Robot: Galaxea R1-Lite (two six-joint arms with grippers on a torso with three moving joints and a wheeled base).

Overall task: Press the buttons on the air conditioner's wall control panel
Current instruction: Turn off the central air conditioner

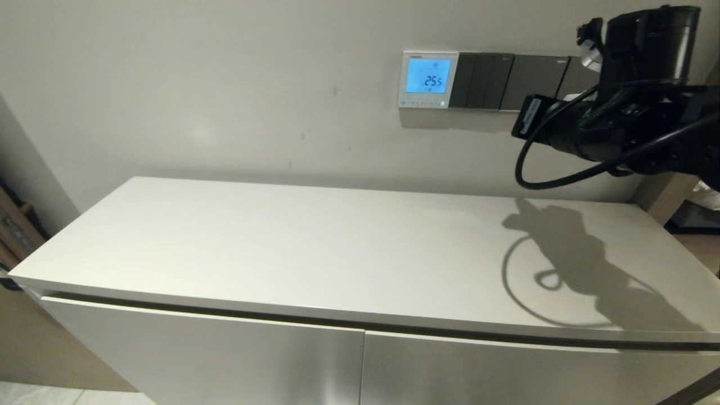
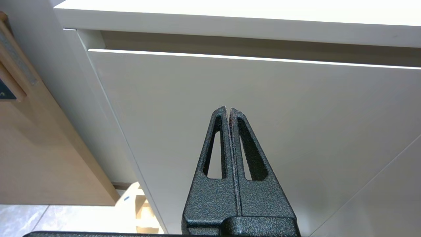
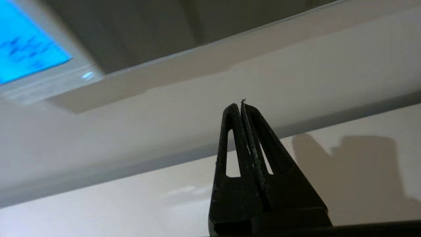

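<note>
the air conditioner's wall control panel (image 1: 428, 79) is fixed to the far wall above the counter (image 1: 315, 247), its screen lit blue, with dark switch plates (image 1: 509, 81) touching its right side. the buttons (image 1: 421, 103) are set along its bottom edge. the right hand (image 3: 242, 102) is held near the wall, lower right of the panel, closed on nothing. the left hand (image 2: 228, 109), also closed and empty, is parked low before the cabinet door (image 2: 263, 98). the buttons are judged small, stiff and shallow; a light tip press is called for, no grasp.
</note>
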